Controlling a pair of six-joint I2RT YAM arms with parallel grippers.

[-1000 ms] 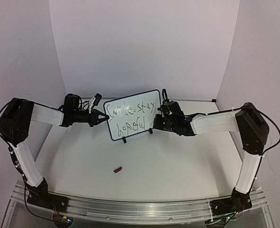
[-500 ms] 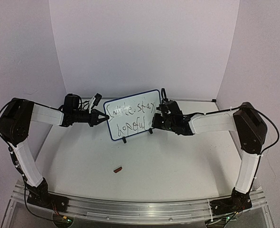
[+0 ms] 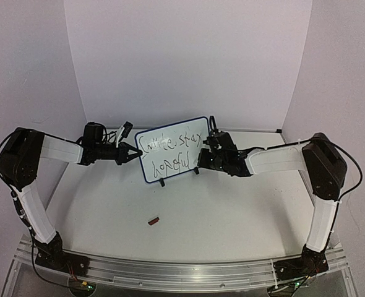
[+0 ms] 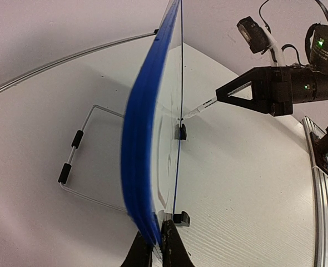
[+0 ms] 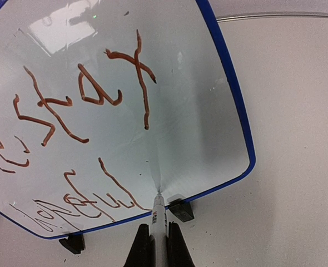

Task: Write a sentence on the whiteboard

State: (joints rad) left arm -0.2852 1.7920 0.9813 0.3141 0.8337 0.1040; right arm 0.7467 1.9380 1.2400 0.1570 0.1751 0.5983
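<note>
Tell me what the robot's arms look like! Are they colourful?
Not very colourful. The left arm and right arm each have smooth white tube sections joined by chunky black joints, with thin black cables looping alongside. The black left pincer and right pincer have pointed, triangle-shaped fingers. A tiny green light glows on the right one's wrist.

A small dark red piece [image 3: 153,219] lies alone on the white bench [image 3: 232,216], left of centre. A metal rail [image 3: 182,271] runs along the bench's near edge. A slim white marker [image 5: 157,219] shows in the right wrist view.
</note>
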